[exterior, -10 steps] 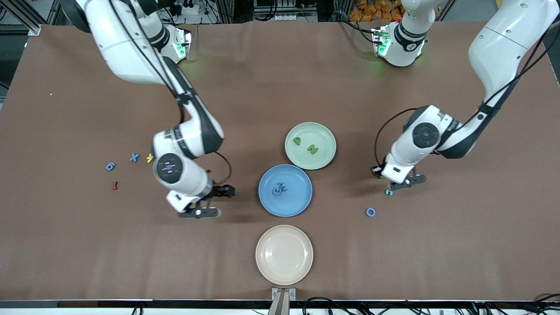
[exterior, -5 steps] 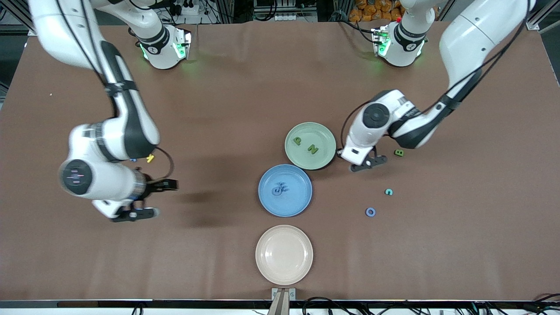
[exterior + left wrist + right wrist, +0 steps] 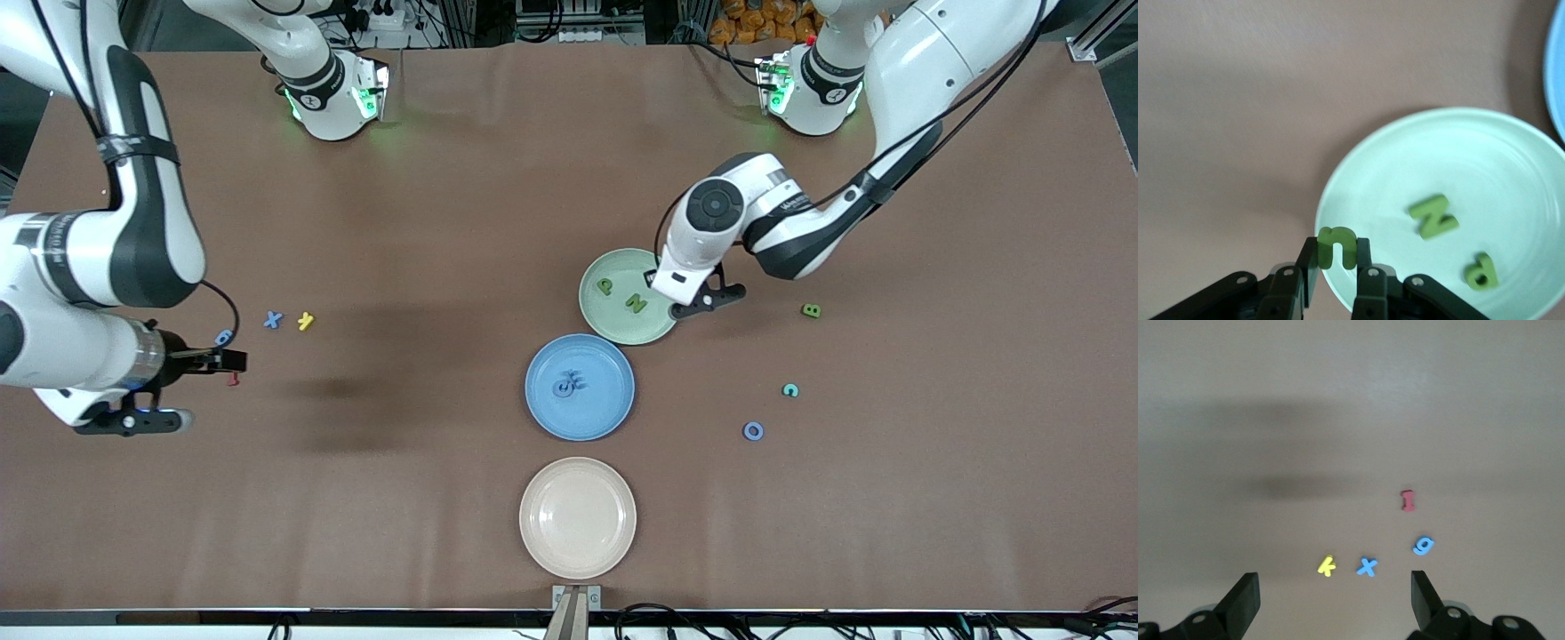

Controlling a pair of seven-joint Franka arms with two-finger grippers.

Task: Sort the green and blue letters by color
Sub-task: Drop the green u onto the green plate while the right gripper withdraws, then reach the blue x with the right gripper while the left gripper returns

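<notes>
Left claw (image 3: 1336, 280) clamps green U (image 3: 1336, 247) over green plate (image 3: 1358, 175) rim; right claw (image 3: 1335, 600) apart, probably airborne.

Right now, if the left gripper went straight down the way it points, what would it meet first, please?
Probably the green plate, at its rim. The left gripper, shut on the green U, hangs over that rim, clear of the N and P lying in the plate. Depth is unclear, so bare table beside the rim remains possible.
</notes>
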